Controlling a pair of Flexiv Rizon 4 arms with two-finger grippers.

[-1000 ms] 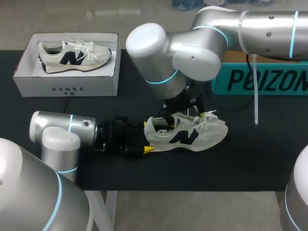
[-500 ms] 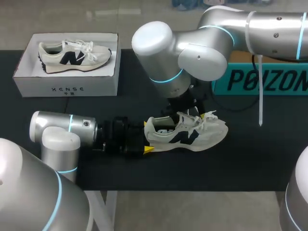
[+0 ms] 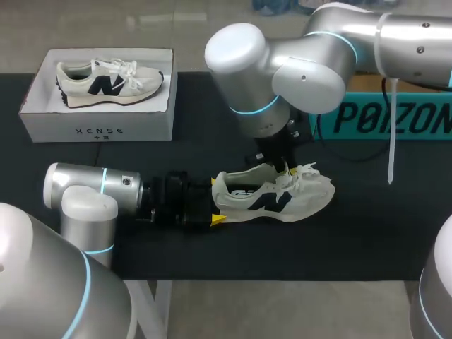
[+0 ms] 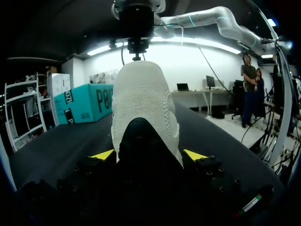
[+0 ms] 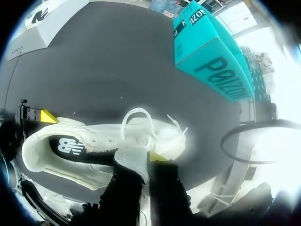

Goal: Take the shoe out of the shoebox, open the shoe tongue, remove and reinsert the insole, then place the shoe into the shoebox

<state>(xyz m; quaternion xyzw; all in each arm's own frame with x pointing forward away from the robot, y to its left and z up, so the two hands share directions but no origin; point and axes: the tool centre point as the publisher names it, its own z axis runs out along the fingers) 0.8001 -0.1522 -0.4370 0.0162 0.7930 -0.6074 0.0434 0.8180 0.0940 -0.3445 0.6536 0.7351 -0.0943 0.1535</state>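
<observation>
A cream shoe (image 3: 272,198) with a dark logo stands on its sole on the black table (image 3: 367,226), toe to the right. My left gripper (image 3: 215,201) holds its heel, a yellow fingertip (image 4: 103,154) pressed on each side of the shoe (image 4: 141,103). My right gripper (image 3: 282,164) hangs over the laces and is shut on the shoe tongue (image 5: 129,157). The dark insole (image 5: 70,146) shows inside the shoe's opening. The white shoebox (image 3: 95,131) stands at the back left with a second matching shoe (image 3: 109,81) in it.
A teal box (image 3: 388,116) stands at the back right behind my right arm, with a black cable (image 5: 254,141) looped on the table beside it. A white strap (image 3: 390,141) hangs from my right arm.
My right gripper has closed on the shoe tongue, and that arm has shifted a little to the right. The left arm and the shoe's heel have stayed put.
</observation>
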